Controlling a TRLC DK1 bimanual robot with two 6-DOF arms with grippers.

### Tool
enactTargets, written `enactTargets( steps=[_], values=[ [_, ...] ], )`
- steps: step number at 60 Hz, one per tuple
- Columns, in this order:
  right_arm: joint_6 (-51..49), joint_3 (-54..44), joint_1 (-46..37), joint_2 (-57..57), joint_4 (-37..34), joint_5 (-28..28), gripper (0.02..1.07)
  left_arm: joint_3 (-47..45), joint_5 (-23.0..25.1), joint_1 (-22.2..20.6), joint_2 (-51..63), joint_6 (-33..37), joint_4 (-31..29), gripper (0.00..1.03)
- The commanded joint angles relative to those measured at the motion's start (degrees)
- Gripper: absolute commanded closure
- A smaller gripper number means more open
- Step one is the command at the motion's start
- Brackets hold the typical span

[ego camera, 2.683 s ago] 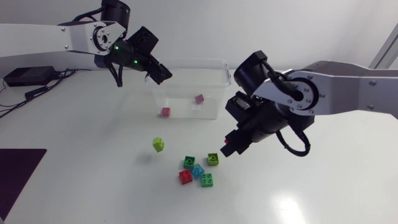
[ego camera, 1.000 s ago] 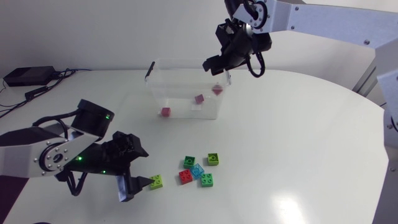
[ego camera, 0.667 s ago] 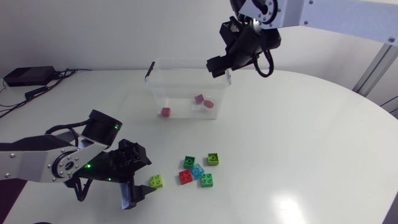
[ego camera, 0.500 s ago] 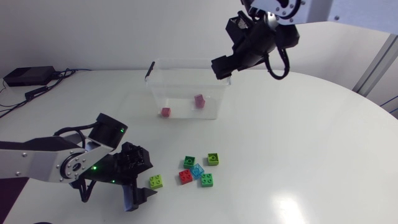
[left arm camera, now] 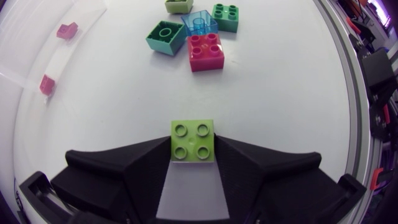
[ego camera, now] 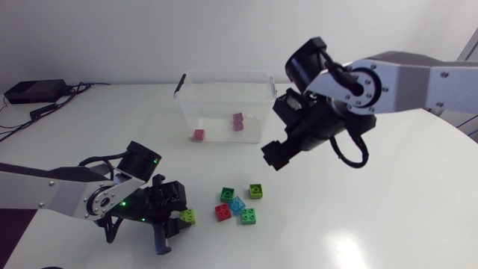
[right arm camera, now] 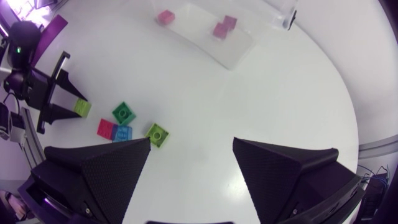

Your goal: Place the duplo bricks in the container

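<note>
Left gripper [left arm camera: 193,149]: low down at the near left part of the bench [ego camera: 388,209]; its two fingers press on the lime brick from both sides, so it has hold of that brick
Lime brick [left arm camera: 192,134]: flat on the bench with its four bumps up, right at the tips of the left gripper's fingers; it is not in the container
Right gripper [right arm camera: 191,144]: up over the bench, between the container and the little group of bricks; its fingers are spread wide apart and there is nothing in it
Container [ego camera: 224,75]: a clear box with no lid at the far side of the bench, well apart from the left gripper
Left pink brick [ego camera: 199,134]: inside the container, on its floor, near the front wall
Right pink brick [ego camera: 238,121]: inside the container too, touching a third pink one
Red brick [ego camera: 222,212]: on the bench a little way from the lime brick, touching the clear blue brick
Clear blue brick [ego camera: 237,205]: in the middle of the group, you can see through it
Dark green brick [ego camera: 227,194]: just beside the clear blue brick, on the side nearer the container
Green brick [ego camera: 249,217]: touching the clear blue brick, on the side away from the container
Yellow-green brick [ego camera: 256,190]: a little apart from the others, the one nearest the right gripper
Black box [ego camera: 30,91]: at the far left corner of the bench, with wires coming off it
</note>
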Motion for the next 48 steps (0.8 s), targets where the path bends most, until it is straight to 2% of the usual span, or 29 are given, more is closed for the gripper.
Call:
enactTargets(
  steps=[1, 11, 16, 31, 48],
  values=[
    [0.46, -3.03, 1.47, -0.45, 1.55, -0.01, 0.11, 0.72, -0.28, -0.38, 1.12, 1.03, -0.11, 0.7],
    [1.78, -4.87, 3.76, 2.28, 2.78, -0.1, 0.11, 1.87, -0.19, -0.3, -2.14, -0.38, -0.81, 0.73],
    [2.04, -4.43, 4.2, 4.3, 2.51, -0.27, 0.11, 3.98, -0.19, 0.41, -4.51, -1.17, -3.19, 0.73],
    [3.71, -1.88, 4.72, 10.36, 1.46, -0.45, 0.11, 14.26, -0.1, 5.24, -9.52, -3.19, -7.49, 0.72],
    [6.79, 3.57, 4.99, 16.25, -0.56, -0.27, 0.11, 27.44, -0.19, 7.44, -6.53, -10.66, -5.03, 0.72]
  ],
)
